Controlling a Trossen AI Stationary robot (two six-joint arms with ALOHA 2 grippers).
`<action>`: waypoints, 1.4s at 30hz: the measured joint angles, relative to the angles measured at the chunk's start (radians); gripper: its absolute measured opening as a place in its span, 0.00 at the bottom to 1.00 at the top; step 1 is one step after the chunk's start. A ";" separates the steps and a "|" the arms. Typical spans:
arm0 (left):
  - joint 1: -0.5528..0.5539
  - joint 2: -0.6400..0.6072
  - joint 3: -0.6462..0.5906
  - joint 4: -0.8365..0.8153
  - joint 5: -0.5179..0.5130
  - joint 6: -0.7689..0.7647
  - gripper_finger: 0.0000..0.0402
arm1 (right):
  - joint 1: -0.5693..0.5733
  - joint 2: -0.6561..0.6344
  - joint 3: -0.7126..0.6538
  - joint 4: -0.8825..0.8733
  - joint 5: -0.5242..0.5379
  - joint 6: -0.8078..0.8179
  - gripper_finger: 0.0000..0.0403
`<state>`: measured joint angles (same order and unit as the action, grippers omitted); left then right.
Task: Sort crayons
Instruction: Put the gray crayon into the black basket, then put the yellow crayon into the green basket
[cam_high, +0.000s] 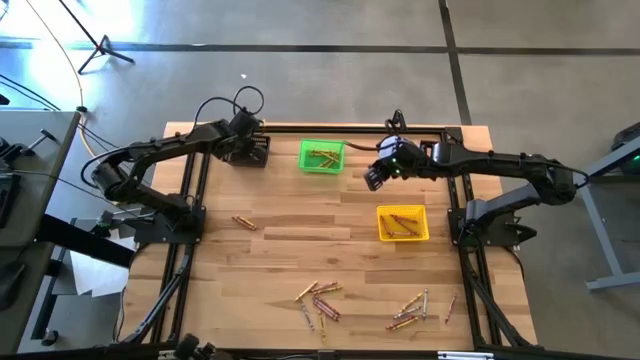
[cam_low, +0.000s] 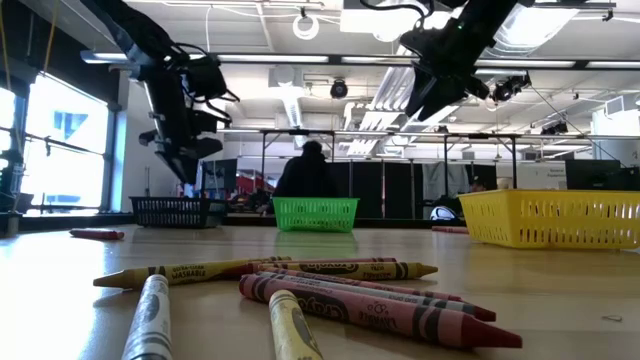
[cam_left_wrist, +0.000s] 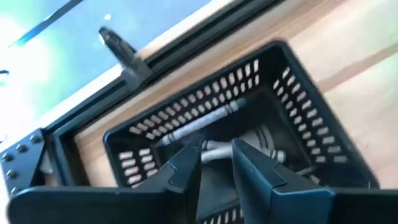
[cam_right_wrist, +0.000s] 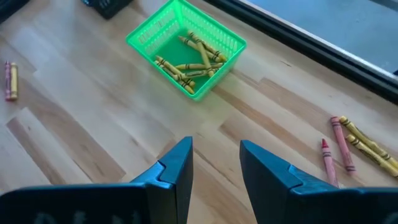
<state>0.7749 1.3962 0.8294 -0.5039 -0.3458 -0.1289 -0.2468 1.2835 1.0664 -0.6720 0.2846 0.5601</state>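
Left gripper (cam_left_wrist: 216, 163), released, hangs over black bin (cam_left_wrist: 298, 118); crayon (cam_low: 330, 297) labels unreadable.

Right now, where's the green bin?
In the high view the green bin sits at the table's far edge, near the middle, between the black bin under the left gripper and the right gripper.

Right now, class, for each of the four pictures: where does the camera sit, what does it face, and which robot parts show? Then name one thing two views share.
High view: overhead, straight down; both arms, table.
Low view: tabletop height, facing the room; loose crayons near, arms above.
Left wrist view: over the black bin; left gripper parted.
Right wrist view: above bare wood; right gripper open, empty.
Shared: green bin, also seen in the high and low views.
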 joint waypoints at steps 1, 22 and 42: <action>-0.002 -0.001 0.001 0.009 0.012 -0.004 0.22 | -0.002 0.000 0.000 0.000 0.000 0.011 0.29; -0.481 -0.231 -0.049 -0.658 0.423 0.107 0.18 | -0.016 0.000 0.000 -0.184 -0.048 0.012 0.29; -0.696 -0.029 -0.057 -0.449 0.421 0.141 0.18 | -0.016 0.000 0.000 -0.211 -0.049 -0.045 0.29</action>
<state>0.0786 1.3677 0.7719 -0.9526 0.0756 0.0118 -0.2630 1.2835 1.0664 -0.8825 0.2356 0.5151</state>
